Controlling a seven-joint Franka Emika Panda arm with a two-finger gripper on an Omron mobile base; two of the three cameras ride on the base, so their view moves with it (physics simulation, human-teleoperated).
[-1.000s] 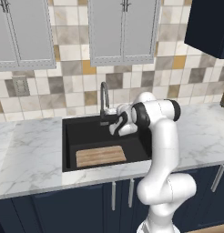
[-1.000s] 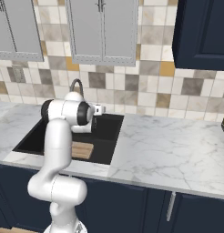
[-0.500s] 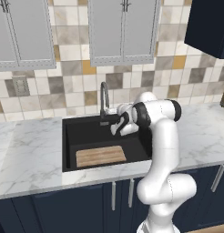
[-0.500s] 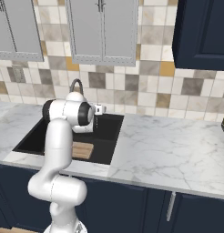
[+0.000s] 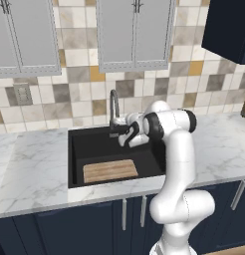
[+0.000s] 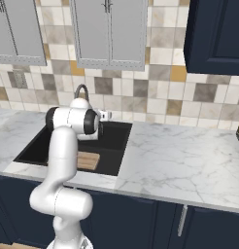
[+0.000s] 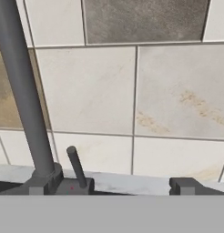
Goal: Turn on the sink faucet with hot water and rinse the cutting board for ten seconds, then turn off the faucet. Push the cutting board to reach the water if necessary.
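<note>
With the gripper (image 5: 116, 133) spread wide beside the faucet (image 5: 113, 110), its 2 fingertips could slip past the slim lever (image 7: 76, 166) (no water flows yet).

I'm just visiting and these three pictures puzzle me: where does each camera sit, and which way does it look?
Left base view: behind the arm to its left, looking forward and down at the sink, cutting board and faucet; the white arm rises at lower right.
Right base view: behind the arm to its right, same scene; the arm rises at lower left, covering part of the board.
Hand view: on the hand, facing the tiled wall, beside the faucet's stem and lever; the open tool shows.
Both base views share sink, board, faucet.
</note>
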